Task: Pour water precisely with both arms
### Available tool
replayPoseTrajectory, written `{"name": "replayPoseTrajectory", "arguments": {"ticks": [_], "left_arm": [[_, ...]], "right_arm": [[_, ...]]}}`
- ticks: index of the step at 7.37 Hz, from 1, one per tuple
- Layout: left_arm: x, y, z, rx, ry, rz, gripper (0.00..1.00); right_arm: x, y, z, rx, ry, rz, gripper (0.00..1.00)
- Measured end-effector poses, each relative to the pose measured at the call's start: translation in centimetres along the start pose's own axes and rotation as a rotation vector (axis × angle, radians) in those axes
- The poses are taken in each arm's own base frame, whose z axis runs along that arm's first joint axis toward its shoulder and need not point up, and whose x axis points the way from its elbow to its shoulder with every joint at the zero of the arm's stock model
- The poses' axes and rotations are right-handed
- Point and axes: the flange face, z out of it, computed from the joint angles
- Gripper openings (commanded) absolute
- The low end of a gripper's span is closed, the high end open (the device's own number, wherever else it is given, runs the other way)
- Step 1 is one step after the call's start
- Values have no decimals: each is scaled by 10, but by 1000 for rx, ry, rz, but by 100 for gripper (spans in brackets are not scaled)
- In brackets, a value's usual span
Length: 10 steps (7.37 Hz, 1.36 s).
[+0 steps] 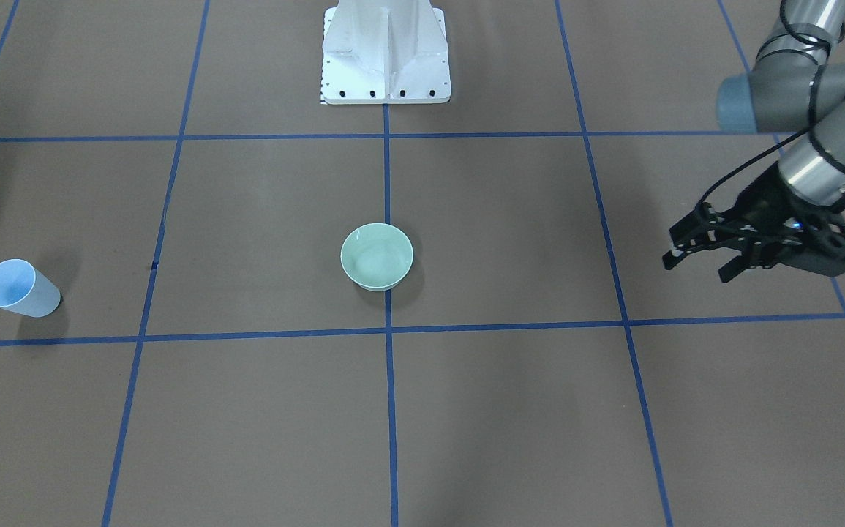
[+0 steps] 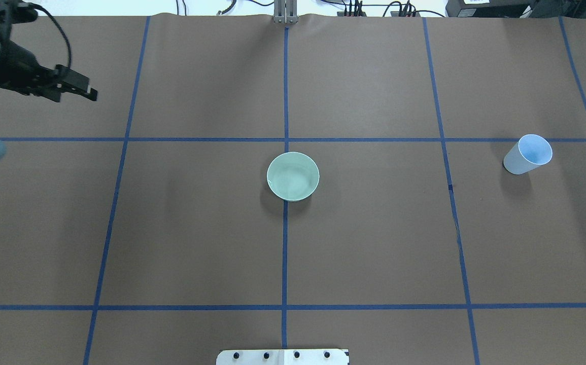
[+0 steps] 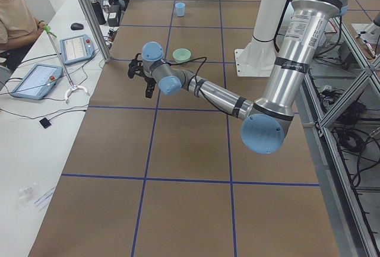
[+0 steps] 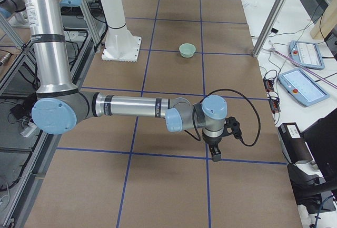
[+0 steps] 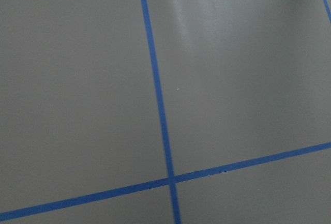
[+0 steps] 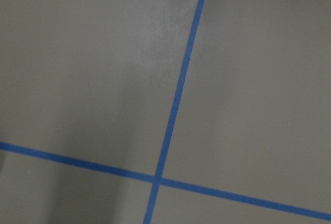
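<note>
A pale green bowl (image 1: pixel 377 256) (image 2: pixel 293 176) sits at the table's middle on a blue tape line; faint glints inside it may be the water, but I cannot tell. A light-blue cup (image 1: pixel 20 289) (image 2: pixel 526 154) stands far off on the robot's right side. My left gripper (image 1: pixel 700 265) (image 2: pixel 77 87) hovers open and empty over the table's far left part, well away from the bowl. My right gripper (image 4: pixel 215 153) shows only in the exterior right view, low over the table's right end; I cannot tell whether it is open. Both wrist views show only brown table and tape.
The white pedestal (image 1: pixel 385 58) (image 2: pixel 282 357) stands at the robot's edge of the table. Blue tape lines (image 2: pixel 285 253) grid the brown surface. A side bench with tablets (image 3: pixel 35 79) (image 4: pixel 305 83) and a seated person (image 3: pixel 12 13) lies beyond the far edge.
</note>
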Motion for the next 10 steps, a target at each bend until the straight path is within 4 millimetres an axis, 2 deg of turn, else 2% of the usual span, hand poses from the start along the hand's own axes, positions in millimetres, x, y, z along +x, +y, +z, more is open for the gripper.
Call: {"name": "replayPoseTrajectory", "arguments": {"ticks": [1, 2, 4, 6, 7, 8, 9, 10], "left_arm": [[43, 8, 26, -7, -5, -62, 100], [96, 19, 56, -13, -32, -107, 100], [216, 49, 101, -32, -107, -151, 100], [301, 80, 144, -48, -142, -180, 96], [326, 90, 164, -54, -156, -186, 89], [338, 97, 178, -58, -170, -187, 80], [341, 100, 187, -62, -181, -186, 63], [340, 100, 193, -65, -190, -185, 37]], "right_arm": [[9, 15, 9, -25, -8, 22, 100], [13, 25, 14, -38, -13, 34, 100], [18, 35, 20, -51, -15, 47, 100], [19, 37, 21, -54, -14, 51, 100], [19, 37, 21, -54, -14, 52, 100], [19, 37, 21, -55, -13, 53, 100], [19, 37, 21, -54, -13, 53, 100], [19, 37, 21, -54, -13, 53, 100]]}}
